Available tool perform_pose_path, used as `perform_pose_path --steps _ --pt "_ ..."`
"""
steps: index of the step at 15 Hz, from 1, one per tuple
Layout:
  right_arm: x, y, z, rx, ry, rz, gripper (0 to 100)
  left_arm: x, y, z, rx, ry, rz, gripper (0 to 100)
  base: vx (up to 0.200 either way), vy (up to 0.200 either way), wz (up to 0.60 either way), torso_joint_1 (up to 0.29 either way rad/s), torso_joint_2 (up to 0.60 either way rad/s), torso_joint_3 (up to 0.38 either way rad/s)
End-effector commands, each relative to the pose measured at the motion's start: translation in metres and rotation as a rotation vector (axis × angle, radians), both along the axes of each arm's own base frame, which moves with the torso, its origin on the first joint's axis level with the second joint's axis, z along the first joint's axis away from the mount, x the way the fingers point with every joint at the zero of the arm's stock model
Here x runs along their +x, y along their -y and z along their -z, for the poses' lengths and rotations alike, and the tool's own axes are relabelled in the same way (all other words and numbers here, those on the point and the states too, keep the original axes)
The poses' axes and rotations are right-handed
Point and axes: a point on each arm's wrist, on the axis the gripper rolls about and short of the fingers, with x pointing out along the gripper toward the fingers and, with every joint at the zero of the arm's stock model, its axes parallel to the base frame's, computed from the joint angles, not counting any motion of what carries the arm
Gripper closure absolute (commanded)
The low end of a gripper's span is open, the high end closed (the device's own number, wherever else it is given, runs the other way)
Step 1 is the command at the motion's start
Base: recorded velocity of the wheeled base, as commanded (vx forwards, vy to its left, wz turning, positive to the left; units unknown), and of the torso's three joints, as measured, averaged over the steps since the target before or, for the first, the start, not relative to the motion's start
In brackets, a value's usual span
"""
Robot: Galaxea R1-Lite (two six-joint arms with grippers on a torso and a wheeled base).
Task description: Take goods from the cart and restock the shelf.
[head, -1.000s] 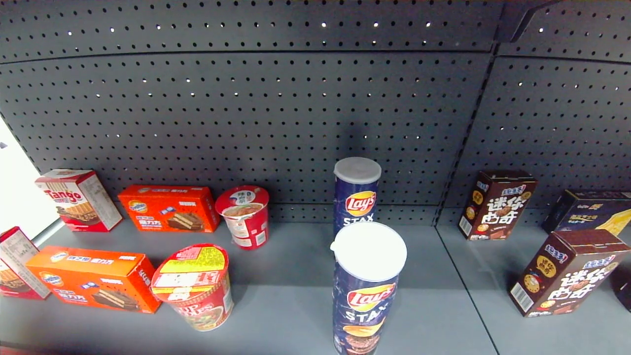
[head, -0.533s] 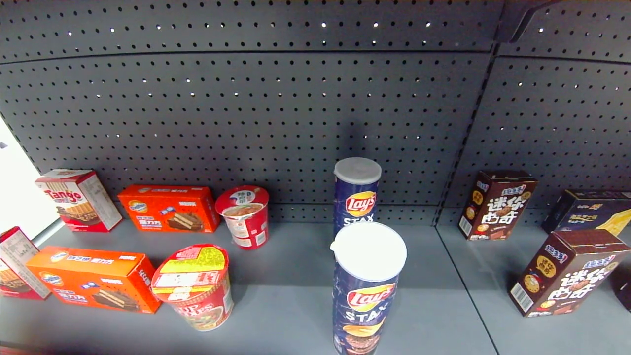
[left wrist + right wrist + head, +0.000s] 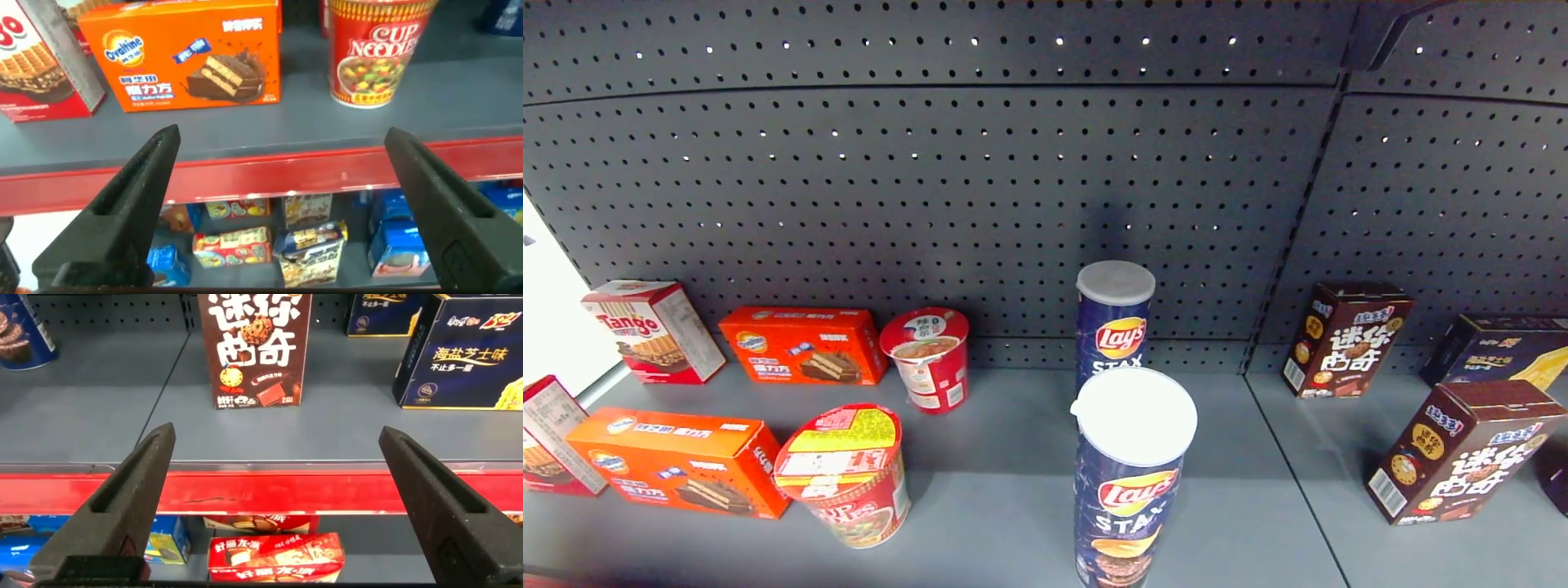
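Grey shelf (image 3: pixel 1013 490) carries a near chip can (image 3: pixel 1129 490) standing upright at its middle, with a far chip can (image 3: pixel 1115 322) just behind it and a noodle cup (image 3: pixel 845 474) to the left. The left pincer (image 3: pixel 282 139) and the right pincer (image 3: pixel 278 433) hang released and empty before the shelf's red lip (image 3: pixel 327 167).

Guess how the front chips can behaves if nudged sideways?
Tall on a narrow base, the front chips can likely tips rather than slides. Once down, its round body would probably roll. The rear chips can close behind might stop a backward fall.
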Motion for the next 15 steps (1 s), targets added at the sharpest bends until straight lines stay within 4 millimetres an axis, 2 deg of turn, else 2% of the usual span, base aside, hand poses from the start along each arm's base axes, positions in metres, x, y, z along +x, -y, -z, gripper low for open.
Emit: perform_pose_path --steps 1,3,4,15 --pt "0.0001 0.0000 -0.0001 0.000 -0.001 -0.001 0 -0.0011 -0.0002 0.0003 0.001 0.015 -0.005 0 0.000 0.000 0.00 0.000 0.00 0.000" --pt "0.0001 0.0000 -0.0001 0.000 -0.001 -0.001 0 -0.0011 -0.0003 0.0003 -0.004 0.015 -0.007 0 0.000 0.000 0.00 0.000 0.00 0.000" --pt "0.0001 0.0000 -0.0001 0.000 -0.001 -0.001 0 -0.0011 -0.0003 0.0003 -0.008 0.015 -0.007 0 -0.200 0.000 0.00 -0.002 0.01 0.007" --pt "0.0001 0.0000 -0.0001 -0.003 -0.001 -0.001 0 -0.0013 0.0000 -0.0003 -0.033 0.017 0.005 0 0.000 0.000 0.00 0.000 0.00 0.000"
